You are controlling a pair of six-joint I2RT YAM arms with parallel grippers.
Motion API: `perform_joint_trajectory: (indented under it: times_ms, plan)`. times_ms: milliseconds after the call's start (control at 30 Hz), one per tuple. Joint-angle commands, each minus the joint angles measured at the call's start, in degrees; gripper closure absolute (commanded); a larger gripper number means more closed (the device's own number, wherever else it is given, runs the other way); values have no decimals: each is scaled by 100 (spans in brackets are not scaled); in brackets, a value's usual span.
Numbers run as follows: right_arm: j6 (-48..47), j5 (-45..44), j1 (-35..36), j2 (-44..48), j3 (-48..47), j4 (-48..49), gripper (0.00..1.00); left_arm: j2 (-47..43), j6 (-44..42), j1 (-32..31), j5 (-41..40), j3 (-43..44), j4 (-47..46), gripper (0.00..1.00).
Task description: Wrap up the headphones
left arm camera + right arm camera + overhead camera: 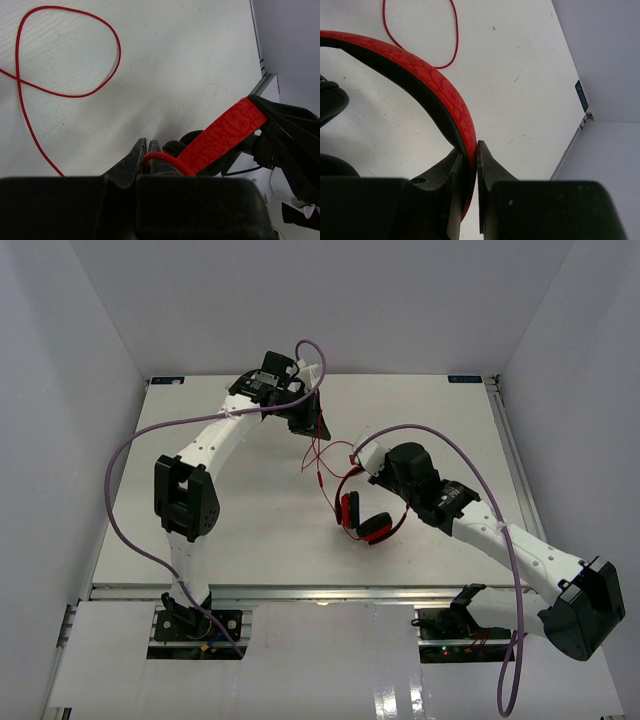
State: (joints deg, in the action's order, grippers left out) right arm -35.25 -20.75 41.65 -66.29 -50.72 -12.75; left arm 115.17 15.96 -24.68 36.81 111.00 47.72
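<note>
step: wrapping looks barely begun; both hands have their hold, no turn of cable round the headphones visible
headphones (364, 519): one pair, about mid table, a bit toward the right edge; can't tell if the cups rest on the table or hang just above it
table (250, 535): white, beneath everything
headband (420, 75): one, red outside, black inside, arcs up from the cups into the right hand
ear cups (350, 510): two, close together, on the near side of the band
cable (119, 47): one, thin and red, lies in loose crossing loops toward the far edge, one end runs up into the left hand
left hand (146, 145): clenched on a bend of the cable, held just beside the headband, far side of mid table
right hand (468, 147): clenched on the headband, pinching it edge-on between both fingers
next move, my guess: right hand holds the band steady while the left carries the cable round the band or cups; needs light tension, and the slack loops must feed without knotting
risk: thin cable could slip from the pinch or snag on a cup
purple arm cables (112, 465): two, one per arm, not part of the job
arms: two
</note>
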Motion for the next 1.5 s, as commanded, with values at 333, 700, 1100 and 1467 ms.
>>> perform_joint_trajectory:
  times_ms: [333, 700, 1100, 1467]
  plan:
    - [279, 1584, -43, 540, -60, 378, 92, -442, -32, -89, 20, -50, 35, 100]
    - [-295, 2245, -43, 761, 191, 461, 92, -290, 59, -89, 178, 182, -9, 100]
    - [-911, 1224, -52, 413, 313, 891, 92, -469, 37, -89, 215, 62, -18, 100]
    - [-1413, 820, -43, 146, 361, 1380, 92, -539, 74, -89, 345, 48, -74, 100]
